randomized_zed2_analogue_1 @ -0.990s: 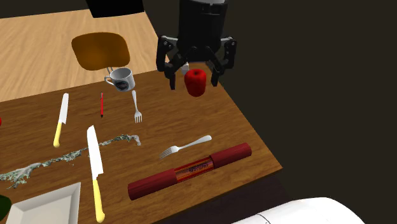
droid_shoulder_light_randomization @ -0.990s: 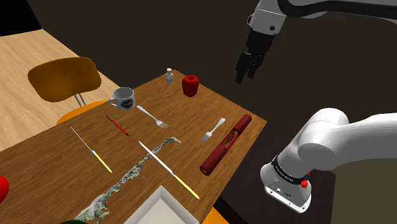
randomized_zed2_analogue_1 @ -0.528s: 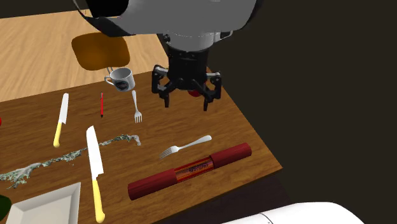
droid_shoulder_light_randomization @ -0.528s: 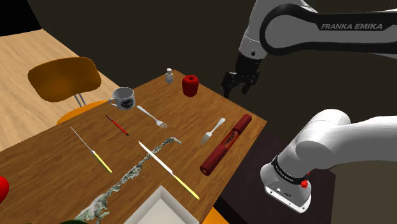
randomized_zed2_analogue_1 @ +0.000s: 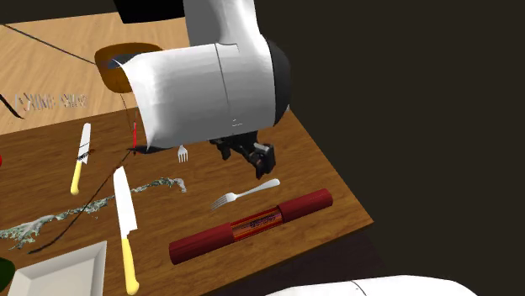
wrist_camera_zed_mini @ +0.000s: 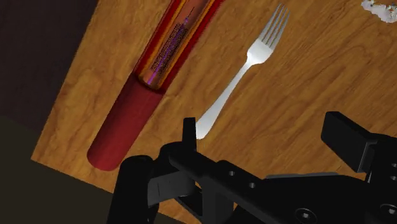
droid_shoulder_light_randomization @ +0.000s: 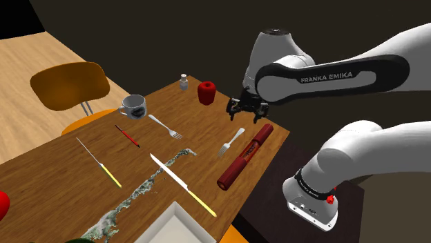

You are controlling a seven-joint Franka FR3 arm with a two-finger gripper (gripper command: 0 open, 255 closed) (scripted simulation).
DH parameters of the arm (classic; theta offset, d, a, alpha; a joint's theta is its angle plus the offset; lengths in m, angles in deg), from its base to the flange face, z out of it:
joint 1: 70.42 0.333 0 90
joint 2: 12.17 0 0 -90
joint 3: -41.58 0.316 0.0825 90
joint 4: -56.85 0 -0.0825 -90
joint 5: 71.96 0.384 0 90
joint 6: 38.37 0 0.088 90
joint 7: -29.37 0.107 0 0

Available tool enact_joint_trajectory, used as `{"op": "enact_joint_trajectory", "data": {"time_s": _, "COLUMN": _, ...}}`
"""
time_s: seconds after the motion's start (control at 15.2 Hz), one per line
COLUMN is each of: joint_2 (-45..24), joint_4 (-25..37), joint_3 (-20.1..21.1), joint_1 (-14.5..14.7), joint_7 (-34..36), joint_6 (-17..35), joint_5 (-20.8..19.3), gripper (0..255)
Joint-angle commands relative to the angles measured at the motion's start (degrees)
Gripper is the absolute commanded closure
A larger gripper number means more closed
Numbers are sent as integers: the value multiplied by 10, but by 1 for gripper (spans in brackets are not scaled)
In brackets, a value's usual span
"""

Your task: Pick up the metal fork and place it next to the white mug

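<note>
A silvery fork (droid_shoulder_light_randomization: pixel 232 141) lies on the wooden table beside a long dark red cylinder (droid_shoulder_light_randomization: pixel 245 156). My gripper (droid_shoulder_light_randomization: pixel 247 112) hangs open just above the fork's handle end, touching nothing. In the wrist view the fork (wrist_camera_zed_mini: pixel 242 73) stretches away from between the spread fingers (wrist_camera_zed_mini: pixel 189 133), with the cylinder (wrist_camera_zed_mini: pixel 149 83) alongside it. The second exterior view shows the gripper (randomized_zed2_analogue_1: pixel 252 157) above the fork (randomized_zed2_analogue_1: pixel 244 194). A white mug (droid_shoulder_light_randomization: pixel 133 105) with a dark band stands near the table's far edge. A second silvery fork (droid_shoulder_light_randomization: pixel 164 126) lies close to it.
A red apple-like object (droid_shoulder_light_randomization: pixel 206 92) and a small shaker (droid_shoulder_light_randomization: pixel 184 82) stand at the far corner. Two yellow-handled knives (droid_shoulder_light_randomization: pixel 183 183) (droid_shoulder_light_randomization: pixel 99 163), a red pen (droid_shoulder_light_randomization: pixel 128 135) and a speckled smear (droid_shoulder_light_randomization: pixel 148 183) lie mid-table. A white tray (droid_shoulder_light_randomization: pixel 176 224) sits at the near edge. A chair (droid_shoulder_light_randomization: pixel 69 86) stands behind the mug.
The arm has swung down and in from above the table's far corner. The gripper now hangs low over the fork's handle beside the red cylinder. Nothing on the table moved.
</note>
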Motion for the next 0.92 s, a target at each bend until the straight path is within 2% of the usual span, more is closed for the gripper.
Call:
{"op": "enact_joint_trajectory", "data": {"time_s": 0.0, "joint_2": -35, "joint_4": -15, "joint_3": 46, "joint_1": -25, "joint_7": 91, "joint_6": 55, "joint_5": 7, "gripper": 0}}
{"op": "enact_joint_trajectory", "data": {"time_s": 0.2, "joint_2": -102, "joint_4": -21, "joint_3": 119, "joint_1": -79, "joint_7": 225, "joint_6": 131, "joint_5": 0, "gripper": 0}}
{"op": "enact_joint_trajectory", "data": {"time_s": 0.4, "joint_2": -181, "joint_4": -18, "joint_3": 204, "joint_1": -161, "joint_7": 378, "joint_6": 202, "joint_5": -40, "gripper": 0}}
{"op": "enact_joint_trajectory", "data": {"time_s": 0.66, "joint_2": -219, "joint_4": -22, "joint_3": 230, "joint_1": -192, "joint_7": 409, "joint_6": 243, "joint_5": -69, "gripper": 0}}
{"op": "enact_joint_trajectory", "data": {"time_s": 0.86, "joint_2": -254, "joint_4": -26, "joint_3": 252, "joint_1": -224, "joint_7": 434, "joint_6": 278, "joint_5": -104, "gripper": 0}}
